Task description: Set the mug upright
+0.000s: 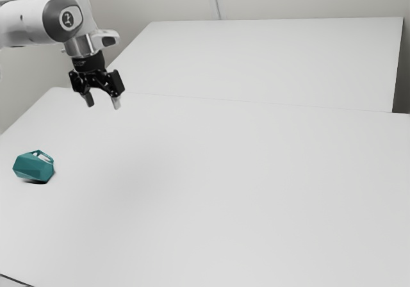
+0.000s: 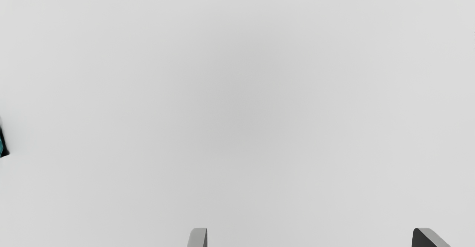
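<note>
No words, brand names or numbers could be read in either view. The one mark that stood out was a small round emblem on the grey joint cap of the white arm, in the exterior view's upper left. It had a dark, ring-edged disc with a pale figure inside, too small to tell whether that was a letter, a numeral or a logo.

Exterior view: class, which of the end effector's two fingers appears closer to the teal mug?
The finger towards the exterior view's left. Its tip looks dark, whereas the other finger, farther from the mug, has a pale tip.
</note>
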You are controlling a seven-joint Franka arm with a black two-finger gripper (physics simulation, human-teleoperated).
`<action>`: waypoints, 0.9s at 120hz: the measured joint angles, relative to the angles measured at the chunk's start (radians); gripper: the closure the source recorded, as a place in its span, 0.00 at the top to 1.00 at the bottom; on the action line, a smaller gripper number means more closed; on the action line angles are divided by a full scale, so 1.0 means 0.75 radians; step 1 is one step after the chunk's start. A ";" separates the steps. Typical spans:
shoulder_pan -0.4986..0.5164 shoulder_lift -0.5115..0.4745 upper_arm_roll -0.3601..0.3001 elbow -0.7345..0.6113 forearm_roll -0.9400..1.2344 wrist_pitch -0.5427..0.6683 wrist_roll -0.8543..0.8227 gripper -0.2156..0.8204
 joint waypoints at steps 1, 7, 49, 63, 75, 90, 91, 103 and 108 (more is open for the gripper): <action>-0.001 -0.003 0.001 -0.004 0.000 0.013 0.003 0.79; -0.010 -0.026 0.017 -0.033 -0.002 0.085 0.019 0.79; -0.098 -0.240 0.515 -0.604 -0.204 0.620 0.169 0.79; 0.072 -0.213 0.587 -0.661 -0.437 0.774 0.351 0.79; 0.207 -0.170 0.590 -0.668 -0.649 0.843 0.553 0.79; 0.525 -0.136 0.422 -0.660 -0.823 0.822 0.825 0.79; 0.556 -0.131 0.401 -0.659 -0.831 0.816 0.844 0.79; 0.938 -0.053 0.118 -0.624 -0.894 0.734 1.069 0.79; 1.060 -0.009 0.004 -0.589 -0.907 0.704 1.162 0.79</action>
